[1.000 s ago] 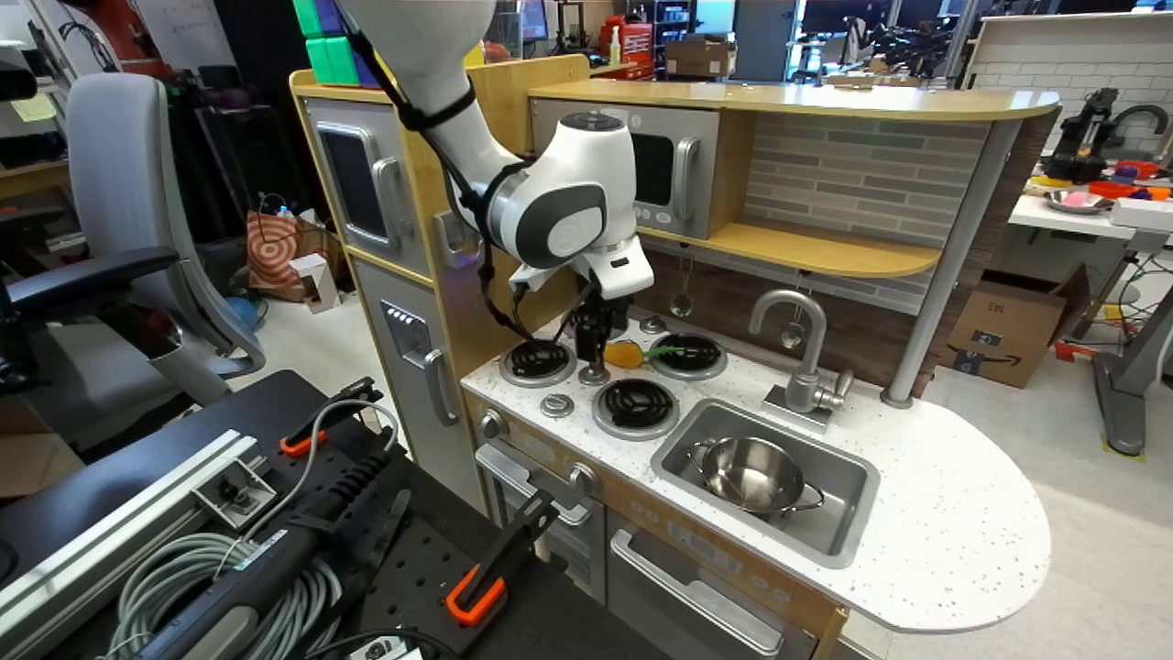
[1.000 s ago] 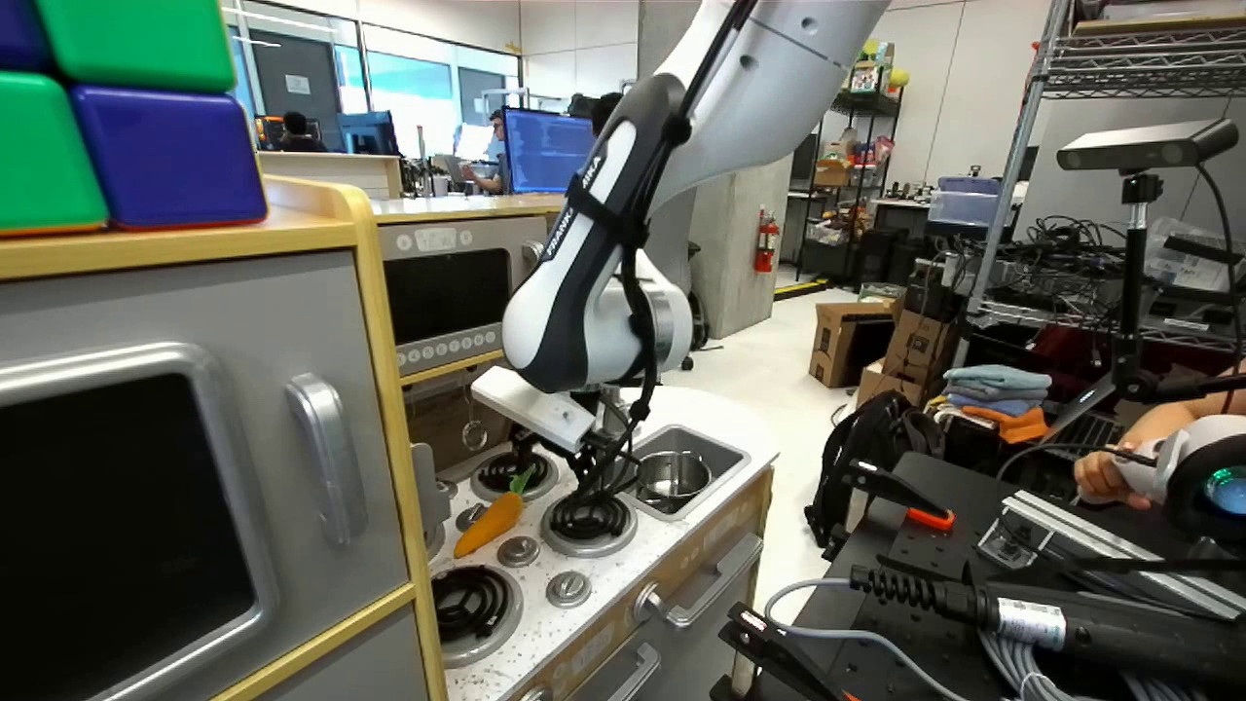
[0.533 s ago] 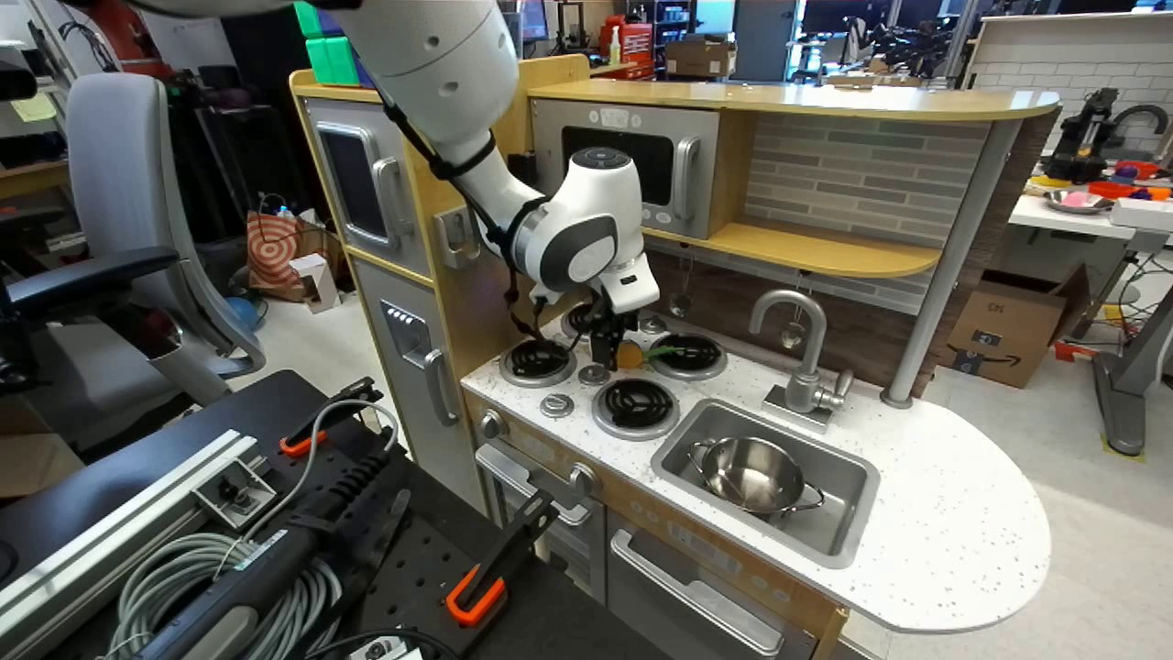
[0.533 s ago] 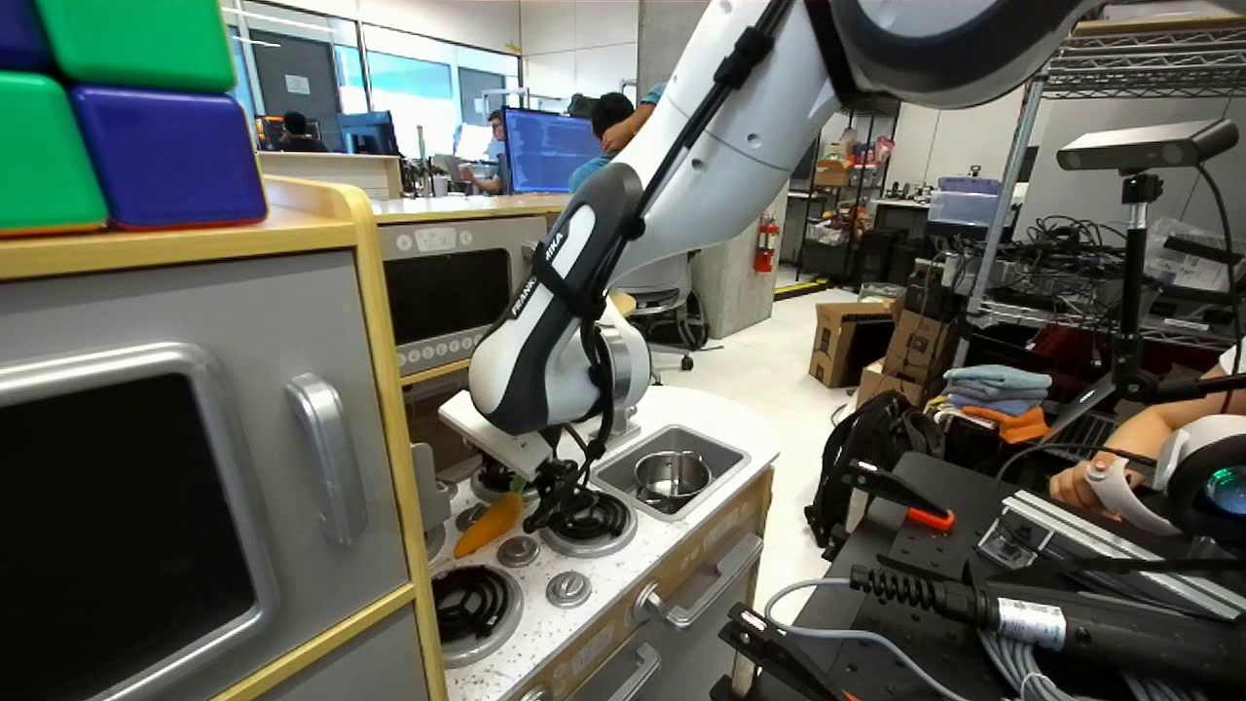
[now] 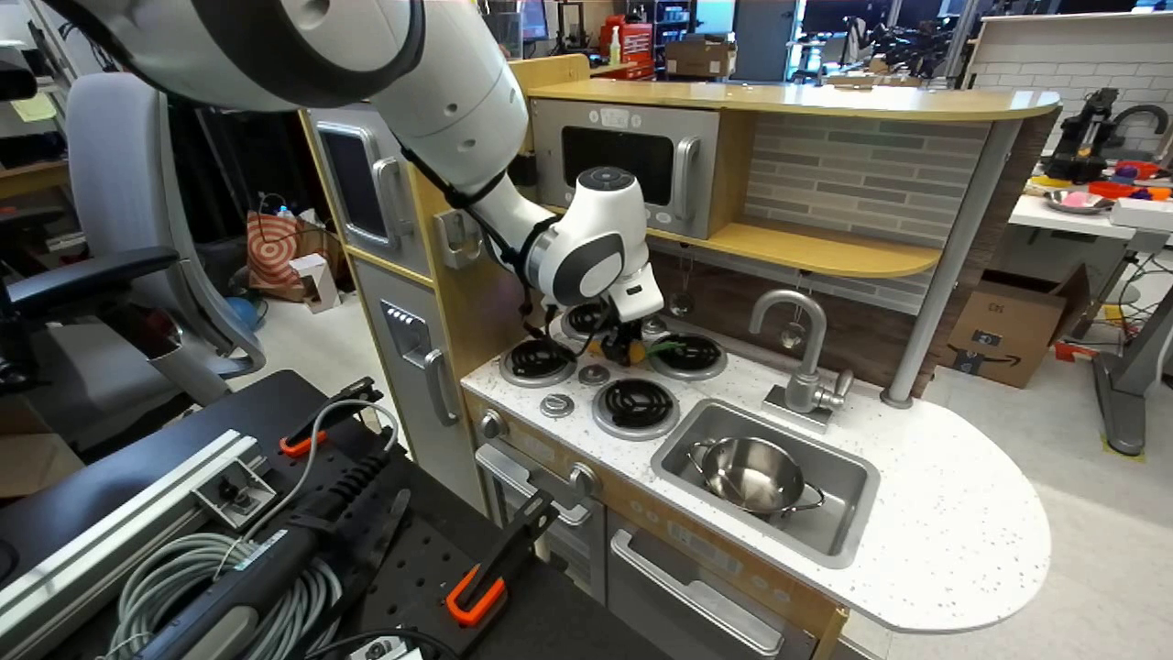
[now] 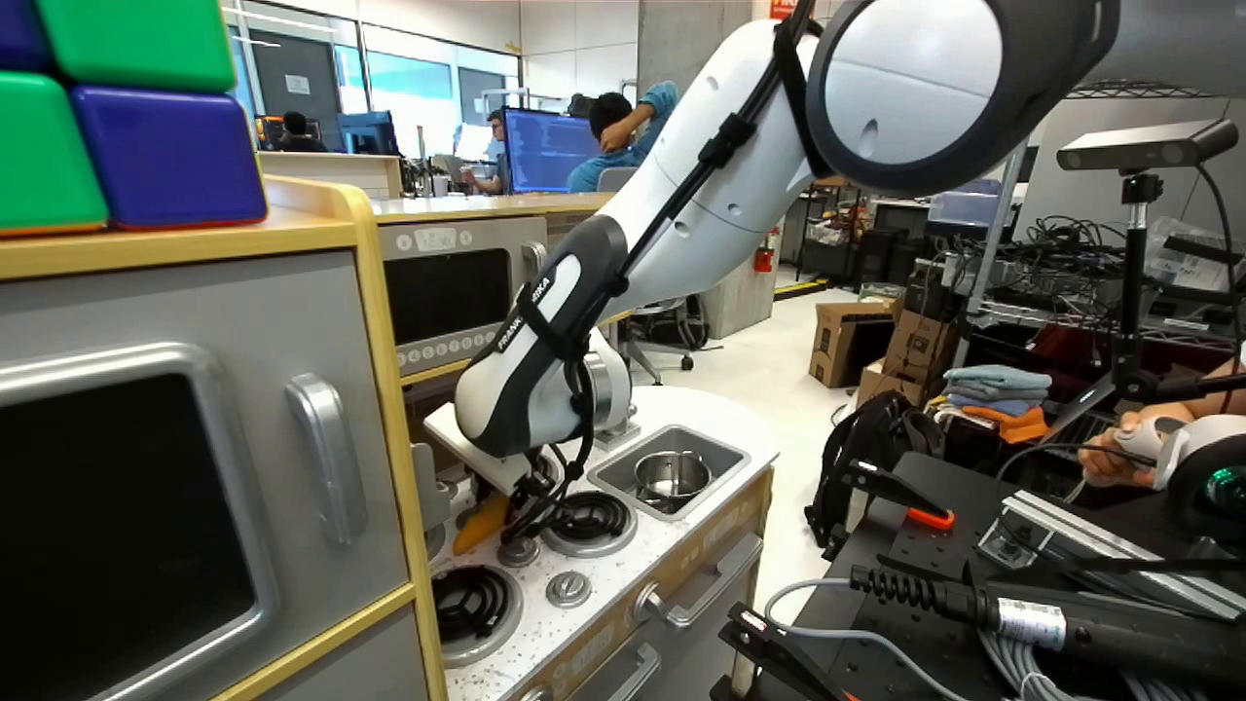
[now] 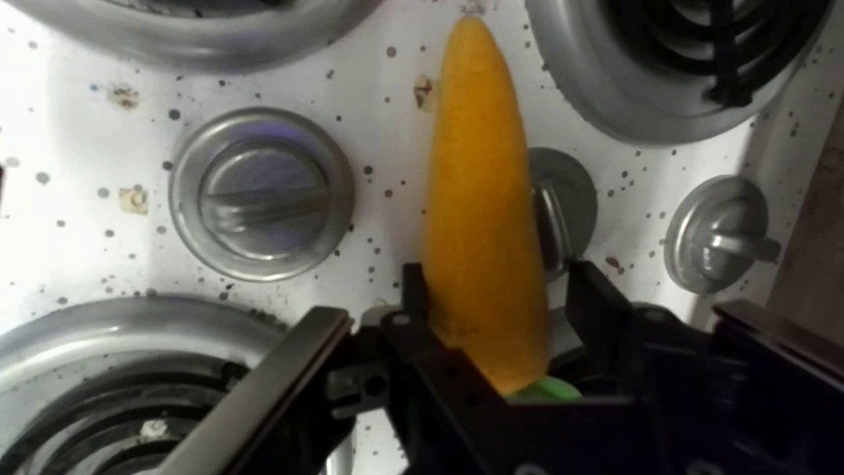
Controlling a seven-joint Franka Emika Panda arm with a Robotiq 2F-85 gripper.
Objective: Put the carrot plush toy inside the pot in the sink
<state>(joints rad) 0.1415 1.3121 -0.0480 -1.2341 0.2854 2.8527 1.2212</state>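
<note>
The carrot plush toy (image 7: 481, 191) lies on the white counter among the stove knobs and burners. It is orange with a green end, and shows partly in both exterior views (image 5: 639, 353) (image 6: 481, 526). My gripper (image 7: 499, 284) is low over the carrot, with a finger on each side near its green end. The left finger in the wrist view is against or very close to the carrot; a gap shows at the right finger. The gripper is open. The shiny steel pot (image 5: 753, 472) stands upright in the grey sink (image 5: 829, 533); its visible inside holds nothing.
Black coil burners (image 5: 636, 406) and raised knobs (image 7: 262, 194) surround the carrot. A silver tap (image 5: 806, 357) rises behind the sink. A yellow shelf (image 5: 816, 249) and microwave (image 5: 623, 160) overhang the back. A tall grey cabinet (image 6: 175, 409) stands beside the stove.
My gripper has come down and moved over to the carrot, so its fingers now stand on both sides of it. The carrot and the pot look unmoved.
</note>
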